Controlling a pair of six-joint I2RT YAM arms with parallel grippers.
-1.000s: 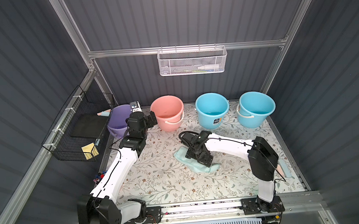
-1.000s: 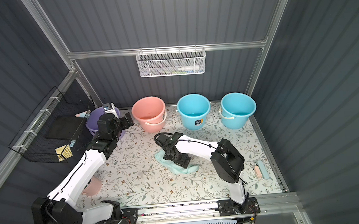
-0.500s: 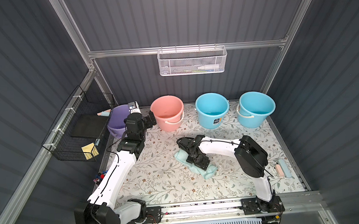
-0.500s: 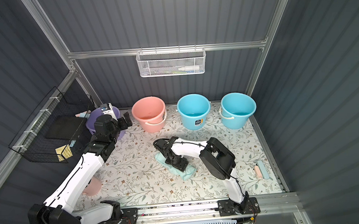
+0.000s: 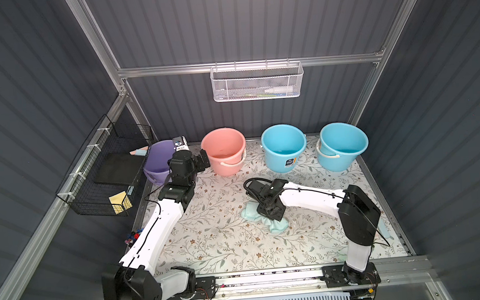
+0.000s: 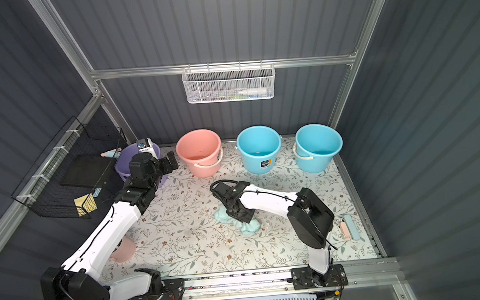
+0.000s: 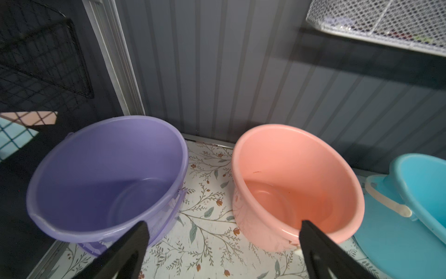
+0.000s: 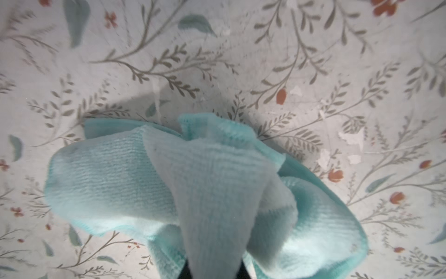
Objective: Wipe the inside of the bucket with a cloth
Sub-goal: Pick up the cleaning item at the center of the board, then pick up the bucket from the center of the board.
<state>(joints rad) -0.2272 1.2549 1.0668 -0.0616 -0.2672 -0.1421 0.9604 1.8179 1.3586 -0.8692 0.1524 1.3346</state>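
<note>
The cloth point(image 5: 277, 225), pale aqua and crumpled, lies on the floral mat point(image 5: 215, 238) near the middle of the floor, well apart from all four buckets; none of it is inside a bucket. The right gripper point(image 5: 271, 212) points down onto the cloth's middle; in the right wrist view a fold of the cloth point(image 8: 169, 183) is drawn up between the two dark fingers, which are pressed together on it, pinching that fold; the rest of the fabric spreads on the mat on either side.

The left gripper point(image 7: 223, 244) hangs above the mat at the back left, level with the gap between the purple bucket point(image 7: 106, 169) and the pink bucket point(image 7: 296, 174); its fingers point(image 7: 135, 244) are spread wide and hold nothing; it touches neither bucket.

In both top views the buckets stand upright in a row along the back wall: the purple bucket point(image 5: 155, 164) in the left corner, the pink bucket point(image 5: 225, 166) just beside it, then the middle blue bucket point(image 5: 282, 162) and the right blue bucket point(image 5: 339, 161); the handles of the pink and right blue ones hang down over their front walls.

A white mesh basket point(image 5: 257, 82) hangs on the back wall above the buckets; a black wire basket point(image 5: 99, 206) is fixed to the left wall.
</note>
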